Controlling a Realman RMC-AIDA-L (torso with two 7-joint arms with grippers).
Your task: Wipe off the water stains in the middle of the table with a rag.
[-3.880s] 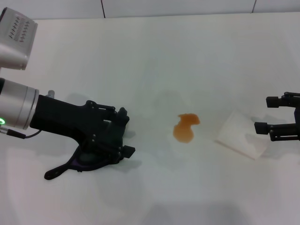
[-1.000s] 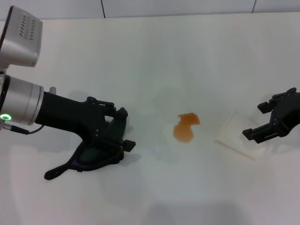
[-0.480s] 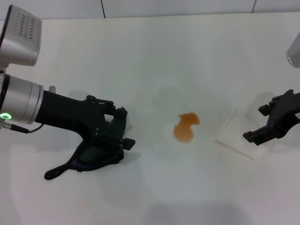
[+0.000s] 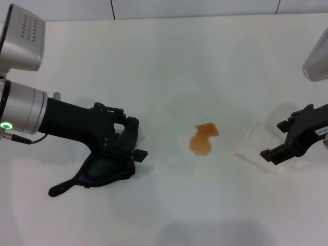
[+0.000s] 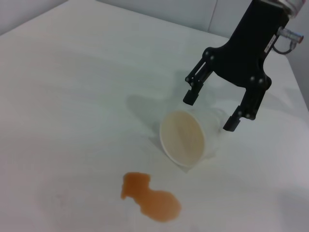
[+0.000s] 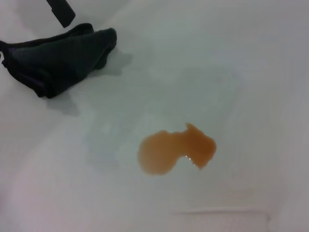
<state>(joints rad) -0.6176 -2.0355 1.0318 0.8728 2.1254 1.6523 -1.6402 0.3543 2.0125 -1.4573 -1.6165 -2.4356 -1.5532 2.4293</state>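
Looking at your head view, the glossy orange-brown water stains sit mid-frame on the plain white table. At lower left, the left gripper hovers open above the dark green rag, whose narrow tail trails leftward. Since a second ago, the right gripper has slid down-left over the tipped white paper cup. Your left wrist view shows it spread wide, straddling that cup. Your right wrist view shows rag upper left, stain centre.
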